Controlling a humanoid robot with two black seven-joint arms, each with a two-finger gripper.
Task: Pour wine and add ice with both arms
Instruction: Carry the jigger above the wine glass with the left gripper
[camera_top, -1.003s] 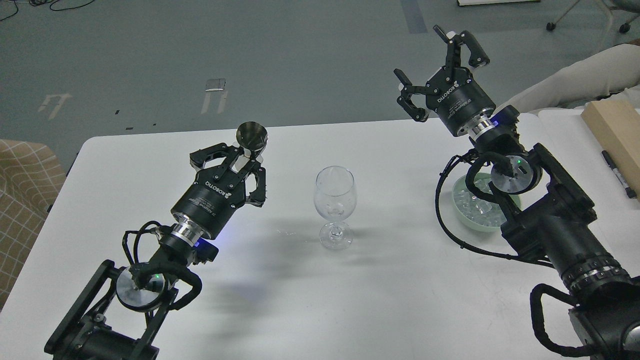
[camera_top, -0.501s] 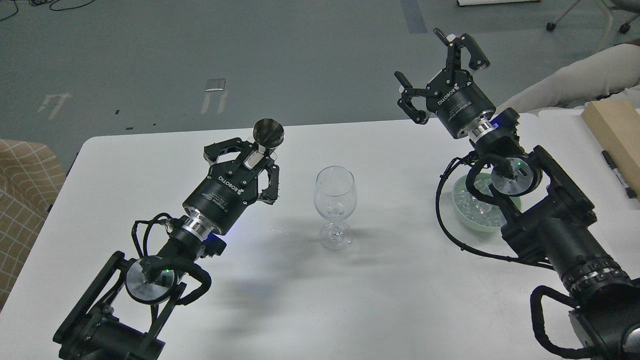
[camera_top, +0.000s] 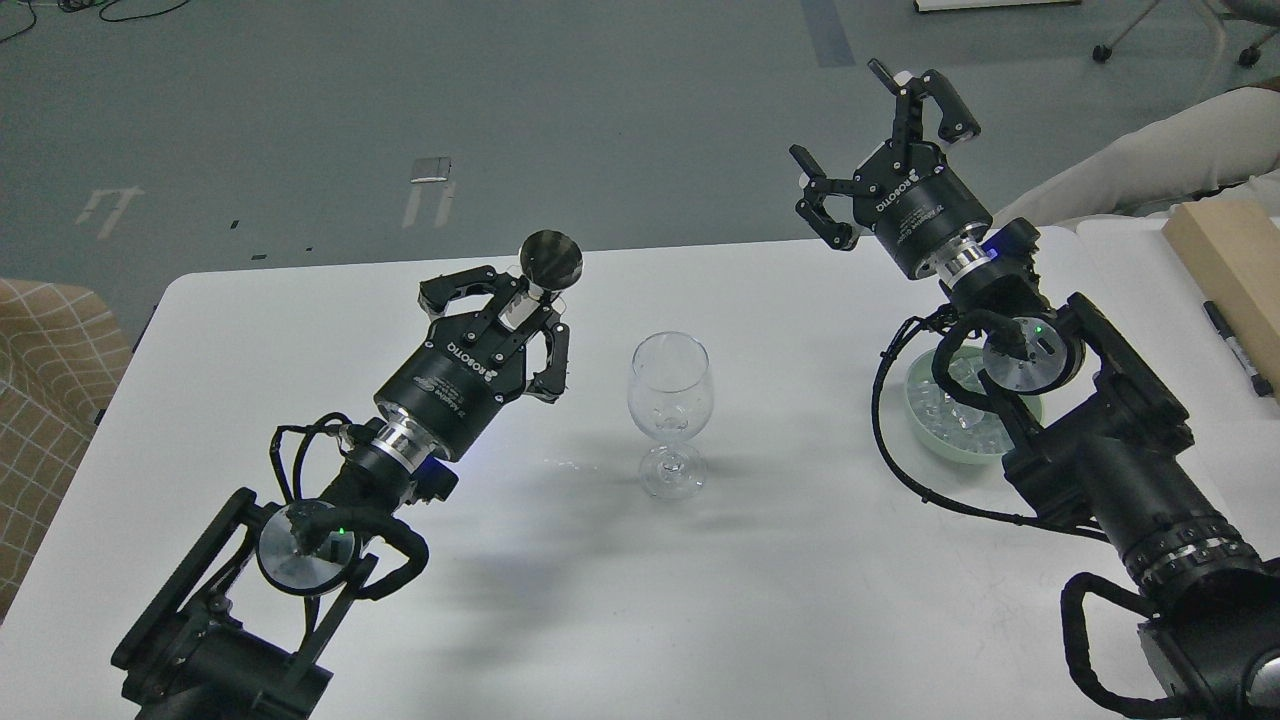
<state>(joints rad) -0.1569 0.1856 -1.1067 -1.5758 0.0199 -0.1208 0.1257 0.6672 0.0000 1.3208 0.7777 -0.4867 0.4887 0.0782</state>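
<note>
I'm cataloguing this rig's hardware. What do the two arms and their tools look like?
Both arms are bulky and black with silver wrist rings, looped black cables and small green and blue lights. The left tool and right tool are black, multi-fingered, with cylindrical bodies lettered ROBOTIQ in white.

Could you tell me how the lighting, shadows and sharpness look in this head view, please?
Head view: even overhead light; soft grey shadows of both arms fall on the white table. The wine glass shows small bright glints and stays sharp. The metal cup in the left gripper looks dark inside. The ice is partly hidden by the right arm.
</note>
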